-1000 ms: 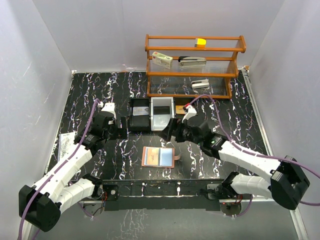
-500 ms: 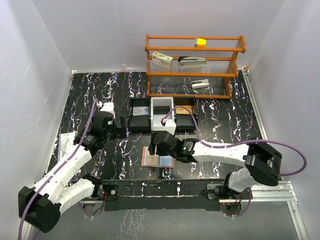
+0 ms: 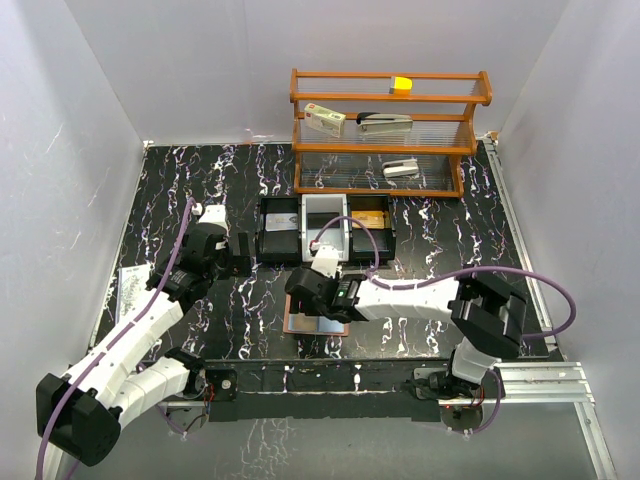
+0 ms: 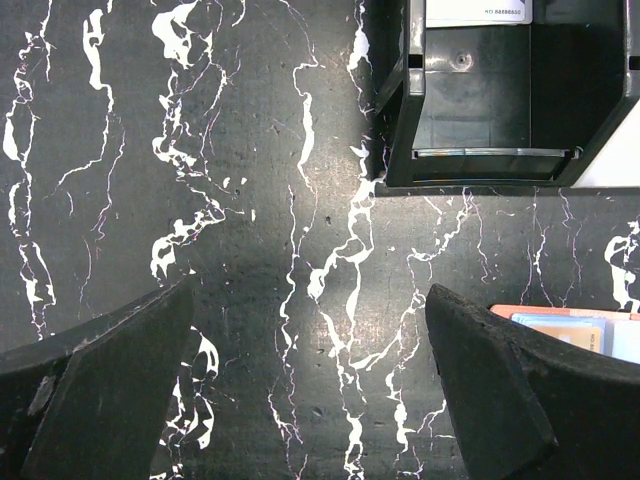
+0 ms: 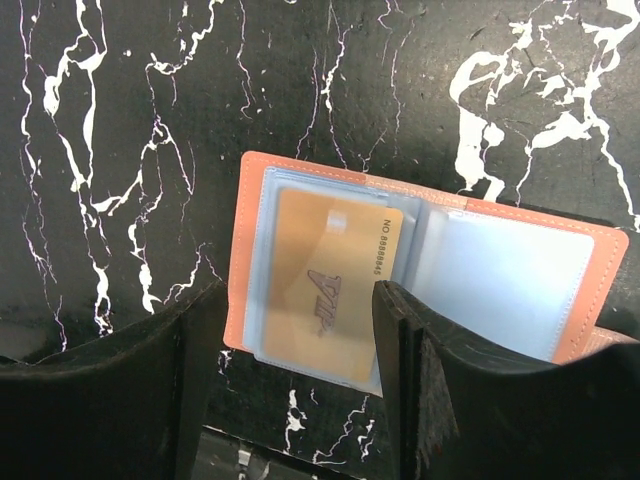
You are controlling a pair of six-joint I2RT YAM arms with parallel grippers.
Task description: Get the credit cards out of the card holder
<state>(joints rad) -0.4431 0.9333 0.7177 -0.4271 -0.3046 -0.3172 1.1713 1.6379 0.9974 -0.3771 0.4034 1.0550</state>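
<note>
The card holder (image 3: 322, 326) lies open on the black marble table near the front edge, salmon-brown outside and pale blue-grey inside. In the right wrist view the card holder (image 5: 500, 275) shows a gold credit card (image 5: 325, 290) in its left pocket; the right pocket looks empty. My right gripper (image 5: 298, 330) is open, low over the holder, its fingers either side of the gold card. In the top view the right gripper (image 3: 303, 290) covers the holder's far left part. My left gripper (image 3: 240, 262) is open and empty over bare table, left of the holder, whose corner (image 4: 570, 322) shows behind its right finger.
A black tray (image 3: 279, 240), a white tray (image 3: 322, 228) and another black tray (image 3: 372, 222) holding a gold card stand in a row behind the holder. A wooden shelf (image 3: 385, 130) stands at the back. A paper sheet (image 3: 132, 290) lies at the left edge.
My right arm has swung left and toward the front edge, from beside the trays to over the open card holder. The left arm has barely moved.
</note>
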